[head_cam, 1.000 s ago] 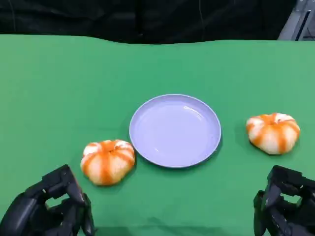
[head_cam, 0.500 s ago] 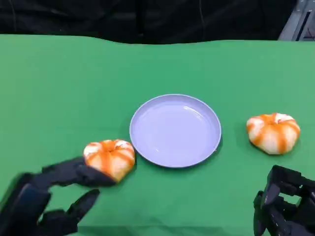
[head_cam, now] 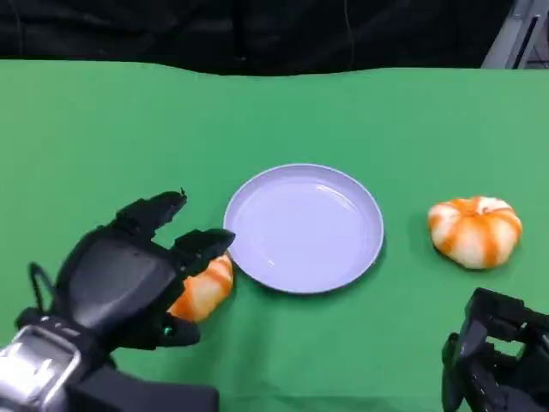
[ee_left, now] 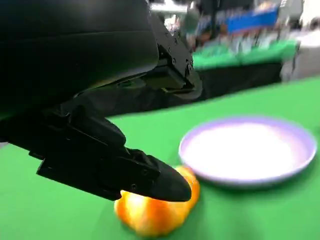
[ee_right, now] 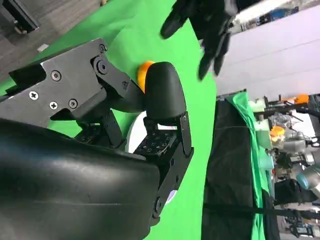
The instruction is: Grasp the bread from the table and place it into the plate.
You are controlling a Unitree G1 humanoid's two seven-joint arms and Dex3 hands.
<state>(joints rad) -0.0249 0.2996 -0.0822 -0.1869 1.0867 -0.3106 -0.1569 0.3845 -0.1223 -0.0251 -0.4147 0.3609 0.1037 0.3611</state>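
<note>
Two black hands occupy the near edge of the green table (head_cam: 86, 129). The right hand (head_cam: 493, 360) sits low at the near right corner with its fingers curled in on nothing, where it was a second ago. The left hand (head_cam: 129, 279) has changed most: a second ago it rested curled at the near left corner; half a second ago it was reaching forward with spread fingers; now it lies over the near bread (head_cam: 206, 287), fingers apart and arched above it, hiding all but the bun's right flank. In the left wrist view one finger (ee_left: 150, 177) lies across the top of the bun, and whether it presses on it or only overlaps it in that view cannot be told; no closed grip is visible. The near bread itself lies on the cloth where it lay before, just beside the left rim of the plate (head_cam: 257, 257). Farther right, well apart from the plate, a second bread (head_cam: 474, 230) lies untouched. Judged from this, the approach is still under way and the grasp has yet to form; closing, lifting and the short carry to the plate are yet to come.
</note>
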